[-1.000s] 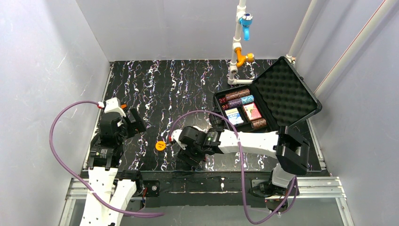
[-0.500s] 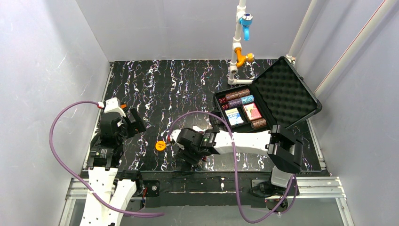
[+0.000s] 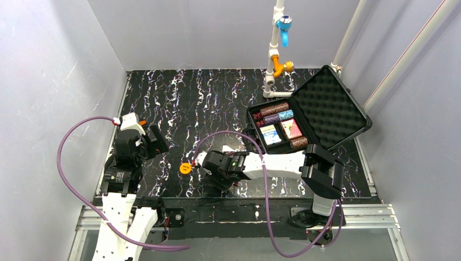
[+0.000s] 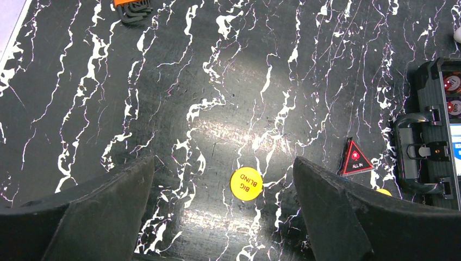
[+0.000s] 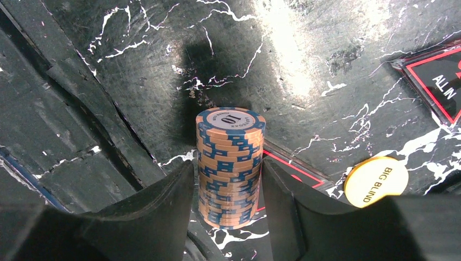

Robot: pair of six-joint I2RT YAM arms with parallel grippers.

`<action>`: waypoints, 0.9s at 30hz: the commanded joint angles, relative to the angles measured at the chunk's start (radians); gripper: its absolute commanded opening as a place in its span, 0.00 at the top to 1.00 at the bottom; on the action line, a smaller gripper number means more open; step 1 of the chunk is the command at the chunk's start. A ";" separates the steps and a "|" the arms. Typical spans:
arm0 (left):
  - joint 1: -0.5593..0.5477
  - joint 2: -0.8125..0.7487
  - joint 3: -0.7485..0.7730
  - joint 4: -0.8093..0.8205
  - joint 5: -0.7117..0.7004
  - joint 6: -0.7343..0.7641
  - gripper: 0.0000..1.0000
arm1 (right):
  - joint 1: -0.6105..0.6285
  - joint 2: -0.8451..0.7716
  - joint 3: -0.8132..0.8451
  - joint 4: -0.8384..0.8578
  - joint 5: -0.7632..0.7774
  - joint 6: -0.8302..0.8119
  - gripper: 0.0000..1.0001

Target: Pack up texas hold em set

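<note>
Orange-blue chip stack (image 5: 230, 163) sits clasped in right pincer (image 5: 227, 182), yellow disc (image 5: 376, 181) nearby; left pincer (image 4: 223, 166) gapes.

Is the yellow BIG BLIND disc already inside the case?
No, the BIG BLIND disc lies flat on the table, well to the left of the case.

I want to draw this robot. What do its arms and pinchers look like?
The left arm and the right arm are both white with chunky black joints. A purple cable loops along each one. The fingers are wide, black and wedge-shaped, with a matte surface.
</note>
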 commanded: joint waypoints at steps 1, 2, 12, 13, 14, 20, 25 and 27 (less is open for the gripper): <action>0.004 0.000 -0.001 -0.006 -0.012 0.005 0.01 | 0.011 0.017 0.028 0.022 0.018 -0.006 0.44; 0.004 0.000 -0.001 -0.006 -0.012 0.005 0.01 | 0.011 0.020 0.028 0.022 0.020 -0.006 0.44; 0.004 0.003 -0.001 -0.005 -0.009 0.005 0.01 | 0.020 0.046 0.030 0.024 0.038 -0.008 0.48; 0.004 0.003 -0.001 -0.005 -0.009 0.005 0.01 | 0.021 0.048 0.029 0.026 0.038 -0.008 0.50; 0.004 0.003 -0.001 -0.005 -0.009 0.005 0.01 | 0.022 0.051 0.028 0.026 0.039 -0.008 0.52; 0.004 0.002 -0.001 -0.005 -0.012 0.005 0.01 | 0.023 0.052 0.034 0.025 0.046 -0.008 0.79; 0.004 0.002 -0.002 -0.005 -0.013 0.005 0.01 | 0.023 0.023 0.071 0.017 0.061 0.003 0.99; 0.004 0.004 -0.002 -0.005 -0.012 0.004 0.01 | 0.023 0.009 0.092 0.015 0.067 0.014 0.99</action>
